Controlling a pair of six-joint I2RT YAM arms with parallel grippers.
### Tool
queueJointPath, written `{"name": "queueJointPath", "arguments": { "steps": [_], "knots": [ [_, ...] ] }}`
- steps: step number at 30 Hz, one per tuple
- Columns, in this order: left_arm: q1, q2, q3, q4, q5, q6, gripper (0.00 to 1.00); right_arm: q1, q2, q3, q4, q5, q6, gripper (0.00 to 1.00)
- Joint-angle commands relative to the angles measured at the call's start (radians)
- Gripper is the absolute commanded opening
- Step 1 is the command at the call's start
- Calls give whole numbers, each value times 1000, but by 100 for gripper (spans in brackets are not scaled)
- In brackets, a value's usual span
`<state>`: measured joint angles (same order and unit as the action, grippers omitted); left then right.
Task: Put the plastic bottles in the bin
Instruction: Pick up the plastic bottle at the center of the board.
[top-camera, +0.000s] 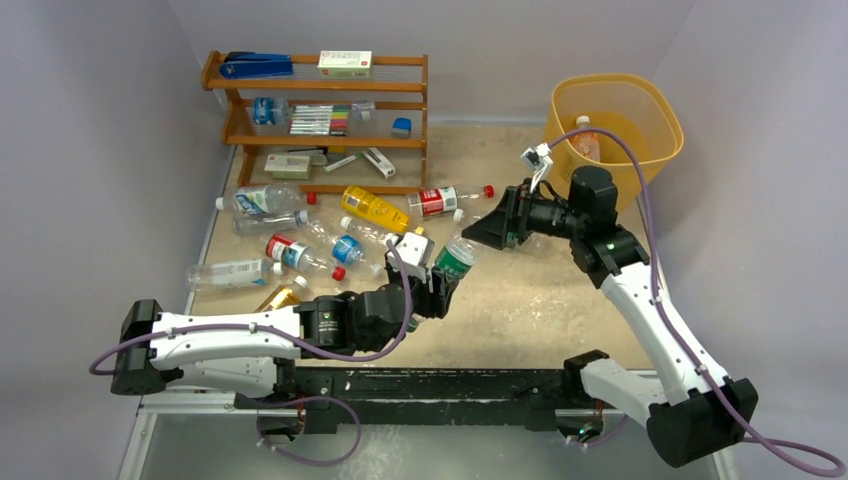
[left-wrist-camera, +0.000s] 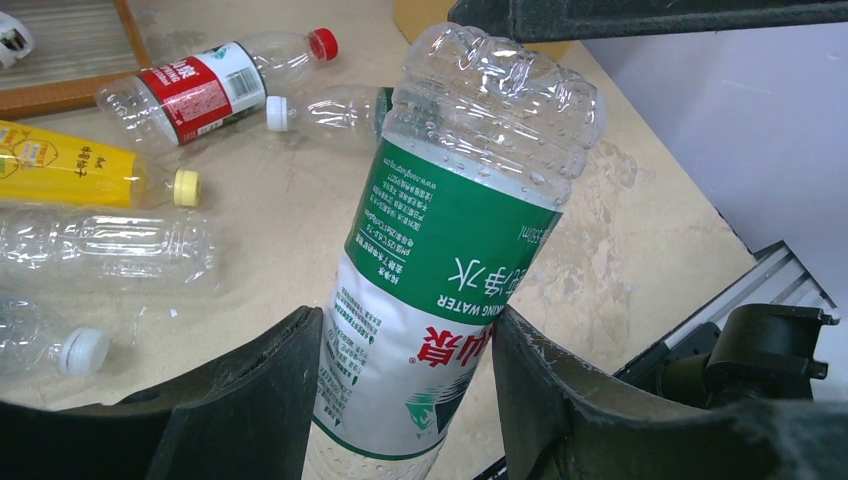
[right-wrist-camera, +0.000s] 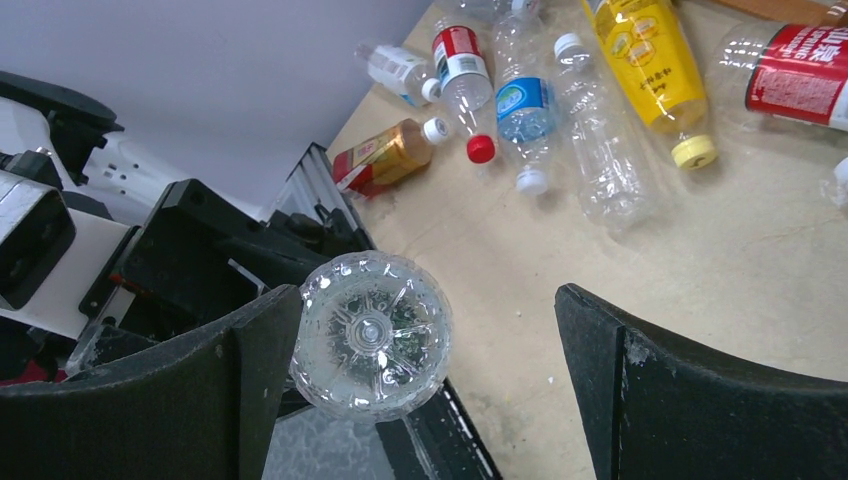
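- The left tool (top-camera: 437, 287) is clamping the green-labelled bottle (top-camera: 456, 258) around its label. It is holding the bottle off the surface (top-camera: 540, 300), with the ribbed base pointing at the right tool (top-camera: 487, 232).
- The right tool is standing with its jaws wide apart and is gripping nothing. In its wrist view the bottle's base is sitting just beside one finger (right-wrist-camera: 240, 370), off-centre in the gap.
- This is looking like a hand-over (my reading, not something shown).
- To do it well, the right tool should be centring on the bottle and sliding over the clear section past the base. It should be closing firmly before the left tool lets go, since thin clear plastic is likely to give and slip.
- The bin (top-camera: 655, 100) is standing behind the right tool, well apart from it, with one bottle (top-camera: 585, 140) lying inside.
- The loose bottles (top-camera: 300, 235) are lying on the surface beyond the left tool, on its left side.
- The green label is showing "KING WATER" upside down, presumably "DRINKING WATER", beside white and red Chinese characters.
- The red-labelled bottle (left-wrist-camera: 195, 85) and the yellow bottle (left-wrist-camera: 70, 165) are carrying print too small to read.
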<state>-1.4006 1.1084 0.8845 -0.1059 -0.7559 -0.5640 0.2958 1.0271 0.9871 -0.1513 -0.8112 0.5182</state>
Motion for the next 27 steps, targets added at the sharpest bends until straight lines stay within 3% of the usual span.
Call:
{"name": "queueJointPath", "arguments": {
  "steps": [1,21,24,27],
  "knots": [
    [3,-35,-9,77,-35,11,56,32,-16,-11,43,9,27,100],
    [4,-47,-24,94,-52,22,56,173,39,12,69,81,43,100],
    [4,-56,-29,92,-52,22,57,180,51,13,65,87,35,93],
    [3,-59,-27,86,-56,19,60,189,54,2,85,89,40,76]
  ]
}}
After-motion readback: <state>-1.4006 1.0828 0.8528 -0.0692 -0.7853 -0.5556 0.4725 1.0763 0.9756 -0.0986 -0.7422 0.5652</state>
